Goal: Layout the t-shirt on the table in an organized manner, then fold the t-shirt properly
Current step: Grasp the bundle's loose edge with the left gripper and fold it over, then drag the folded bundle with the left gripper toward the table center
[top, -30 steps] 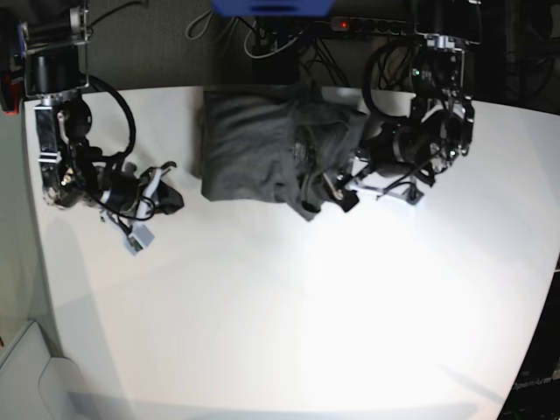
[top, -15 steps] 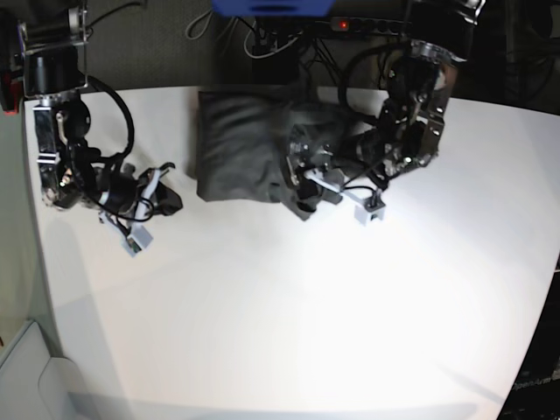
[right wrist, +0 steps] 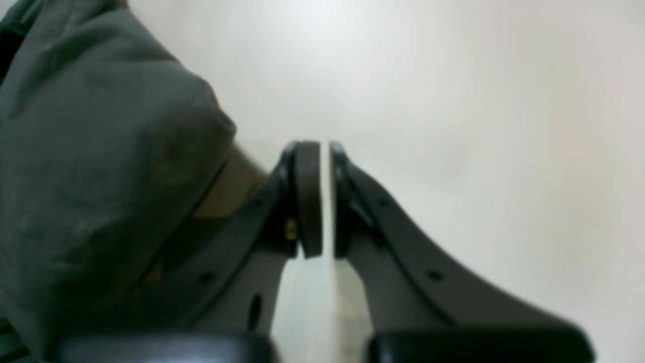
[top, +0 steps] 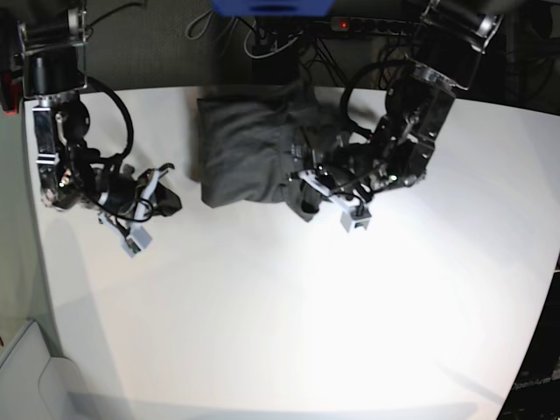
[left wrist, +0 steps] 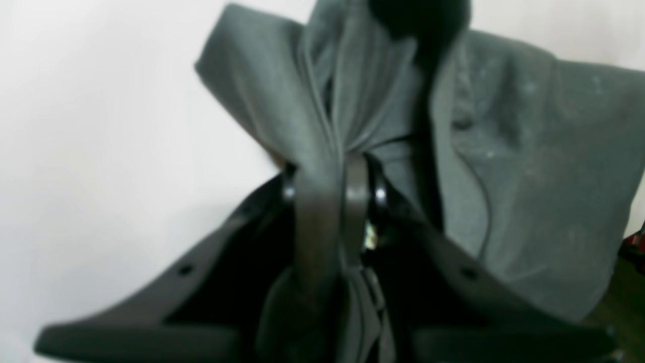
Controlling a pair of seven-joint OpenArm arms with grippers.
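Observation:
The dark grey t-shirt (top: 245, 149) lies bunched in a rough rectangle at the far middle of the white table (top: 289, 315). My left gripper (top: 308, 188) is at the shirt's near right corner, shut on a fold of the cloth. In the left wrist view the t-shirt (left wrist: 529, 151) gathers into a pinch between the closed fingers of the left gripper (left wrist: 335, 174). My right gripper (top: 166, 199) is held above the table left of the shirt, shut and empty. In the right wrist view the right gripper (right wrist: 325, 151) has its pads nearly touching, with the t-shirt (right wrist: 90, 151) beside it.
Cables and a power strip (top: 367, 26) with a red light lie beyond the table's far edge, next to a blue object (top: 271, 7). The table's rounded edge curves down the left side, with a grey floor piece (top: 26, 367) below it.
My left arm has swung left onto the shirt's near right corner and its jaws have closed on the cloth. The right arm has not moved.

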